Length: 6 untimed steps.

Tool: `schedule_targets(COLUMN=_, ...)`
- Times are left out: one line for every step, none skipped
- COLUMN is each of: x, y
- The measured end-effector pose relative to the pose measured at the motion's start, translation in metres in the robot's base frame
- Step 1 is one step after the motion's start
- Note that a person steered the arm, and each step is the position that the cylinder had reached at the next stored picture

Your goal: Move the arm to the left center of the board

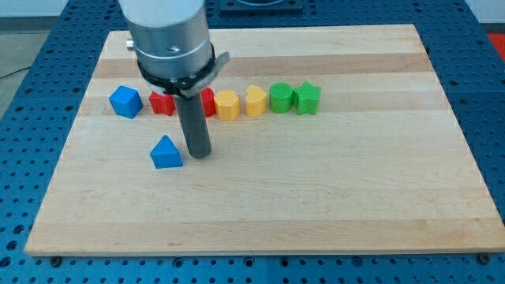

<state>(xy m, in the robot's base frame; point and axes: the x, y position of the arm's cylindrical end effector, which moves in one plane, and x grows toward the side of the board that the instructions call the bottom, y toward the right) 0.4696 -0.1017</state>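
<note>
Surface: pale wooden board [331,205], its bottom edge nearest the camera; it lies on a blue perforated bench [489,118] and takes up most of the view.
Arm: grey metal cylinder [168,35] coming down from the view's top, left of centre, with a dark rod [193,118] below it.
Tool: my tip [199,154] is a plain rod end with nothing that opens or closes, and it holds nothing; it rests on the surface just to the right of the blue triangle, close beside it, though contact cannot be told.
Task position: my tip stands left of the board's middle and about halfway up it, well in from the left edge.
Row of blocks: seven blocks run in a line across the upper part of the board, above my tip.
Blue cube [125,102]: left end of the row, apart from the rest.
Red blocks: one red block [162,103] left of the rod and one red block [207,102] right of it, both partly hidden, shapes unclear.
Yellow blocks: yellow hexagonal block [227,105], then yellow heart-like block [255,101], close together.
Green blocks: green rounded block [281,98] touching green star-like block [307,99] at the row's right end.
Blue triangle [166,152]: alone below the row.
</note>
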Motion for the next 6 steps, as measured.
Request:
schedule_targets(x=-0.038, y=-0.035)
schedule_targets(x=-0.034, y=-0.089)
schedule_targets(x=-0.027, y=-0.159)
schedule_targets(x=-0.068, y=-0.199)
schedule_targets(x=-0.106, y=-0.178)
schedule_targets(x=-0.111, y=-0.127)
